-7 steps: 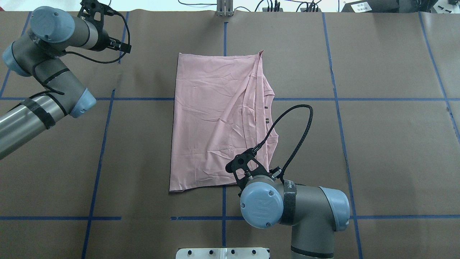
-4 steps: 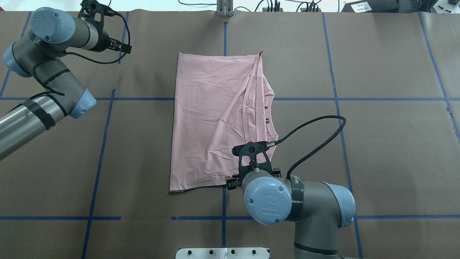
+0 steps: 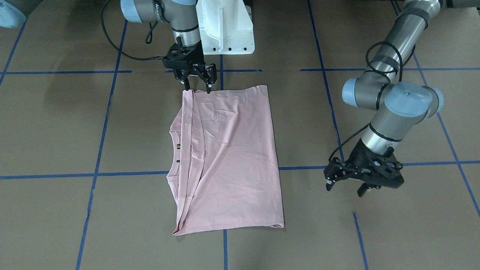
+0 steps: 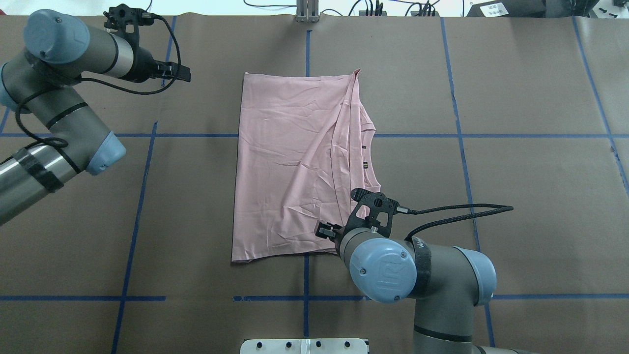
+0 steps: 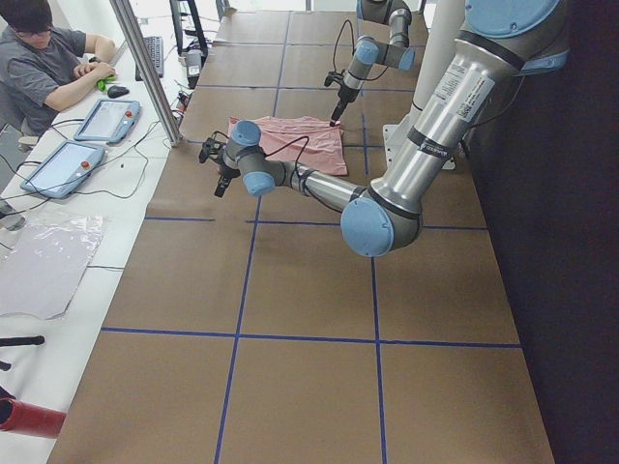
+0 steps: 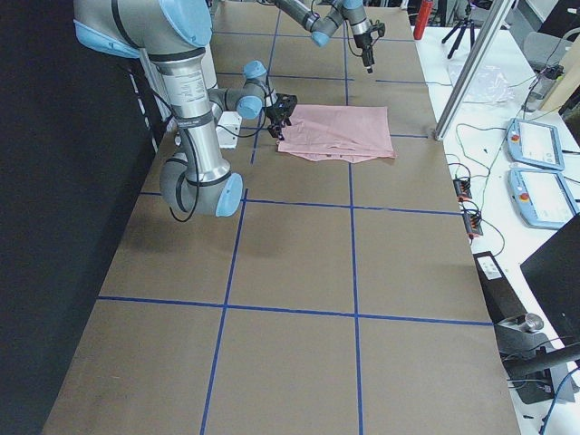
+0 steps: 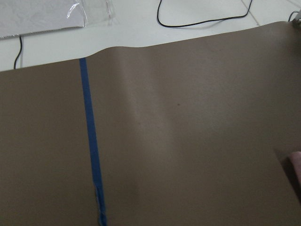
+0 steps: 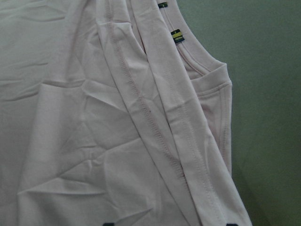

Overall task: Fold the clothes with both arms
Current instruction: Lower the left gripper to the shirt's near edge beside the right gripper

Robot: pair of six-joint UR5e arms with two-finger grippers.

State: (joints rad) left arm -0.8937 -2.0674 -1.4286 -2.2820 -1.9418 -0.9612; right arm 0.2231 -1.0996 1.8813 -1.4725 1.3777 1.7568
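The pale pink T-shirt (image 4: 290, 162) lies folded lengthwise on the brown table, a long fold running along its right side in the overhead view. It also shows in the front view (image 3: 232, 157) and the right wrist view (image 8: 117, 117). Its print is hidden. Small tags (image 8: 176, 36) show at the collar. My right gripper (image 3: 197, 89) is open, its tips just over the shirt's near corner, holding nothing. In the overhead view my wrist (image 4: 378, 270) covers it. My left gripper (image 3: 345, 187) is open and empty, off the shirt's far left corner, also in the overhead view (image 4: 179, 73).
The white pedestal base (image 3: 225, 30) stands at the table's near edge. Blue tape lines (image 4: 147, 162) cross the brown table cover. Cables and boxes lie past the far edge (image 4: 393, 7). An operator (image 5: 48, 58) sits at a side desk with tablets.
My right wrist has turned almost in place at the shirt's near edge, its cable swinging out to the right. My left arm has swung slightly, moving its gripper a little toward the shirt.
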